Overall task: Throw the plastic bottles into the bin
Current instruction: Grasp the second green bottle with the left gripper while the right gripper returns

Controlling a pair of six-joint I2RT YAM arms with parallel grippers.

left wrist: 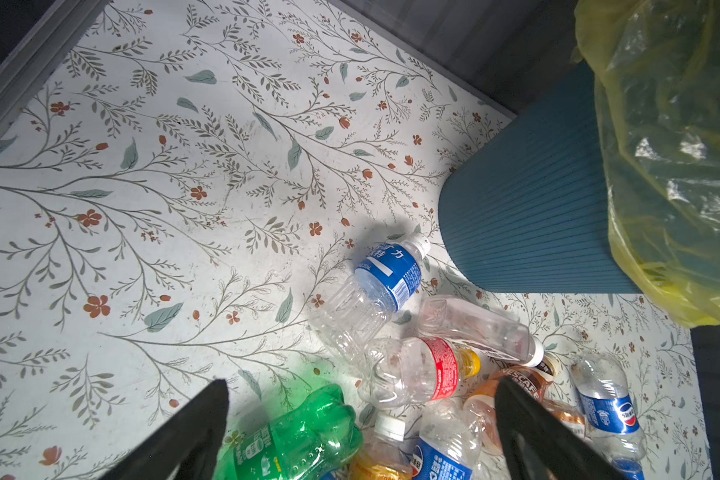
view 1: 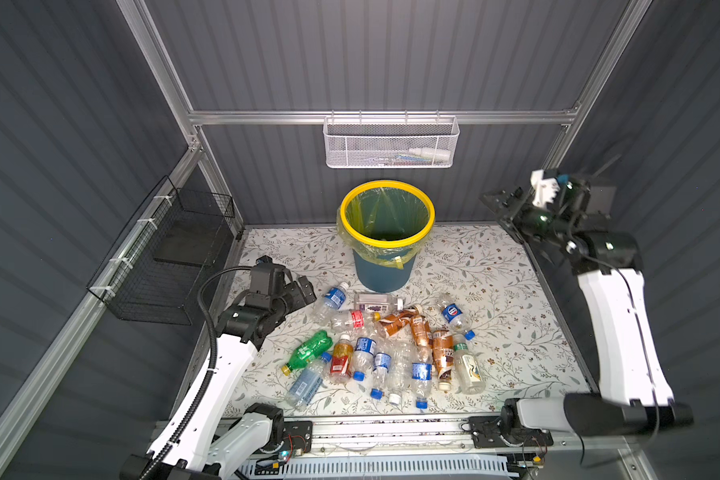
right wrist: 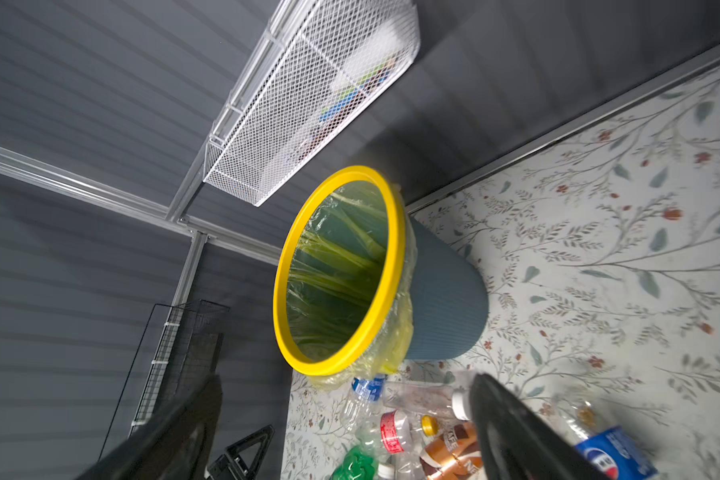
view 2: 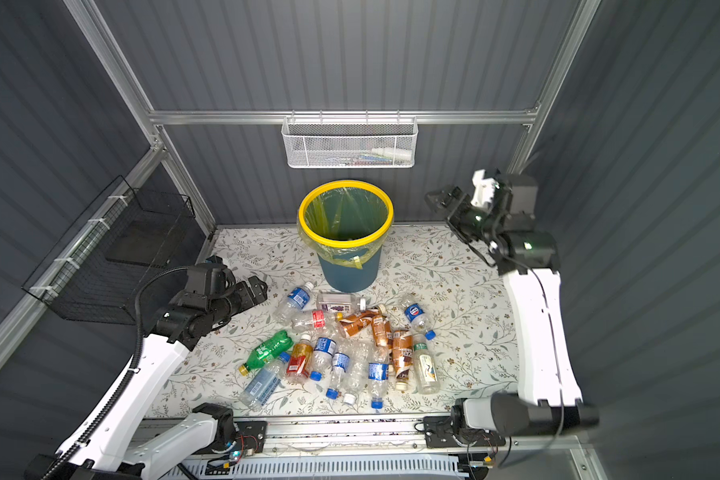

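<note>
- Left gripper point(view 1: 304, 289): jaws spread wide, nothing between the fingers point(left wrist: 192, 428). It hangs over the left side of the bench point(view 1: 516, 299), aimed at the bottle pile and touching nothing.
- Right gripper point(view 1: 501, 212): jaws apart and empty. It is raised high over the far right corner, beside the bin's rim and apart from it.
- Bin point(view 1: 381, 274): upright at the middle of the far edge, mouth up, with the yellow liner folded over the rim.
- Plastic bottles point(view 1: 400, 361): all lie on their sides, clustered mid-bench between the bin and the near edge. None is gripped.
- Axes: most of the near row runs far-to-near, caps toward the near edge.
- Green bottle point(view 1: 310, 351): diagonal, cap toward the near left corner.
- Blue-labelled bottle point(view 1: 331, 301): nearest the bin, cap pointing at it.
- Clear bottle point(view 1: 375, 302): parallel to the far edge, cap toward the right edge.
</note>
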